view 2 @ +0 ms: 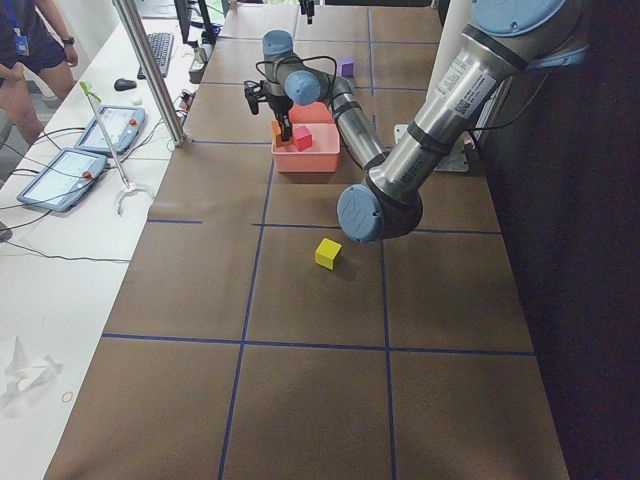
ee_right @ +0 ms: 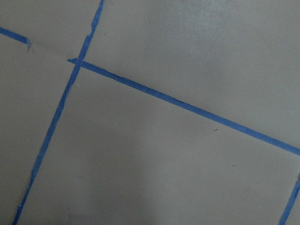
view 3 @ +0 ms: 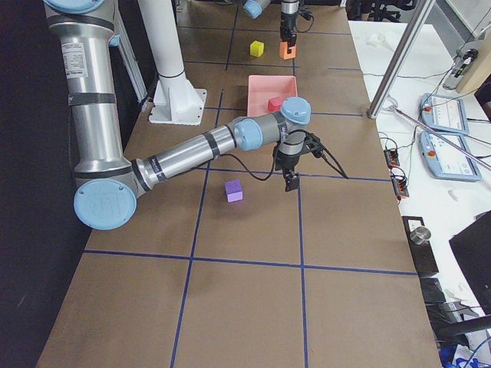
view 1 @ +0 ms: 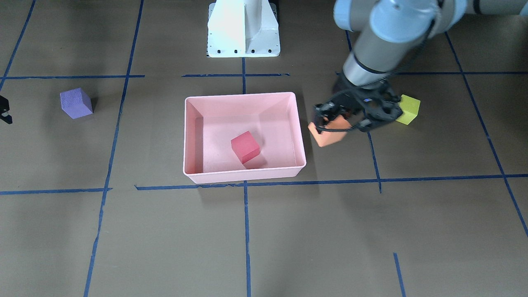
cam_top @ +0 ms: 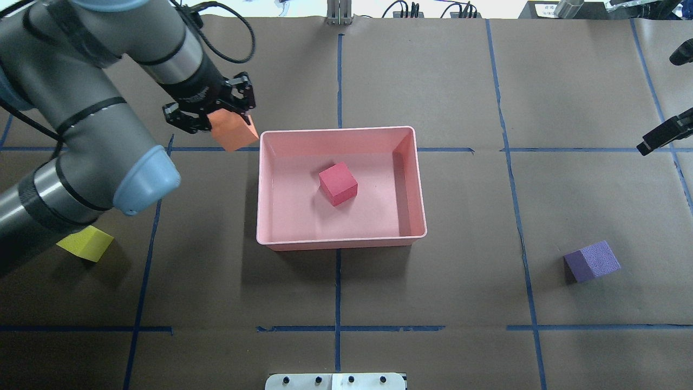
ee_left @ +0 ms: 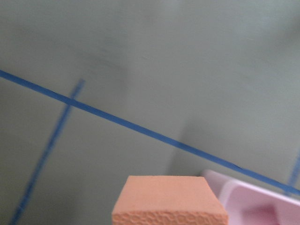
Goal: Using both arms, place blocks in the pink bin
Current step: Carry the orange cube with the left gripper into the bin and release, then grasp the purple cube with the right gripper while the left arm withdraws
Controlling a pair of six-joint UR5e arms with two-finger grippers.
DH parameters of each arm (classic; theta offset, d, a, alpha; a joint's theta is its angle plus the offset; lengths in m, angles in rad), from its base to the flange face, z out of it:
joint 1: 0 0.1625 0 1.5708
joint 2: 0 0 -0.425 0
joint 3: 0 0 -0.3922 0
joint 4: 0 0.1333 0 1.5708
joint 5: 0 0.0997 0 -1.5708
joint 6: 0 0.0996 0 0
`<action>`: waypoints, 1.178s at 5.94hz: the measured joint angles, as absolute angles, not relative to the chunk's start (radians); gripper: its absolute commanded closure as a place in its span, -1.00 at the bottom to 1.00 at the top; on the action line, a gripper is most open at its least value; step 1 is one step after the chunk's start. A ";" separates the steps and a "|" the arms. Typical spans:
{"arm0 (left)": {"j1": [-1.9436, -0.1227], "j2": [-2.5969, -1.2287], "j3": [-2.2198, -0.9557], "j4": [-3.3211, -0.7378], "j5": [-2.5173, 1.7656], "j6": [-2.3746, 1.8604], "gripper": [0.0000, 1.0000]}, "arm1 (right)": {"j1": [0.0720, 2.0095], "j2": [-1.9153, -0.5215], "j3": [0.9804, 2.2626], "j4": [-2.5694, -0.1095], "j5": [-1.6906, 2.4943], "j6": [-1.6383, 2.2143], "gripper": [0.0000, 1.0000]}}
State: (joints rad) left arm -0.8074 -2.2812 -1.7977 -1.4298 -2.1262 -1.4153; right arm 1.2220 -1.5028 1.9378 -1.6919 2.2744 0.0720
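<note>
**Orange block held just off the bin's corner; right end effector wide open**

The right end effector (cam_top: 663, 134) shows only as a dark fragment at the edge of the overhead and front-facing views. It is clear in the right side view, so I can tell that its jaws are wide open. Its wrist camera sees only bare counter (ee_right: 187, 173) and blue tape lines (ee_right: 187, 105).

The yellow-green block (cam_top: 85, 242) is partly covered by the left arm (cam_top: 81, 124) in the overhead view. In the front-facing view the left end effector (view 1: 350, 117) clips one corner of it.

The fingers of the left end effector are closed on the orange block (cam_top: 234, 130), and much of the block's top is hidden under them. The left wrist view catches only the block's upper face, with a pink corner of the bin beside it. The block is held well clear of the counter.

The pink bin (cam_top: 338, 130) sits mid-counter, open side up, with its long axis running across the robot from left to right. The orange block is outside the bin, just beside the corner on the robot's left and far from its base. It is turned so its edges sit askew to the rim.

The red block (cam_top: 338, 184) rests on the bin floor near the middle, clear of the walls and rotated against them. The purple block (cam_top: 592, 261) stands on the counter well to the robot's right of the bin, also skewed to the tape grid. The yellow-green block lies on the opposite side, well apart from the bin.
</note>
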 measured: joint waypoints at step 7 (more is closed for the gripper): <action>-0.618 -2.361 -1.786 -1.424 -1.975 -1.490 -1.00 | 0.732 -1.859 2.010 -1.006 2.032 0.779 -1.00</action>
State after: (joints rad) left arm -0.6177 -2.3615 -1.7861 -1.4236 -1.9753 -1.4895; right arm 0.7323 -1.8587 2.0104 -1.0063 2.0317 0.7791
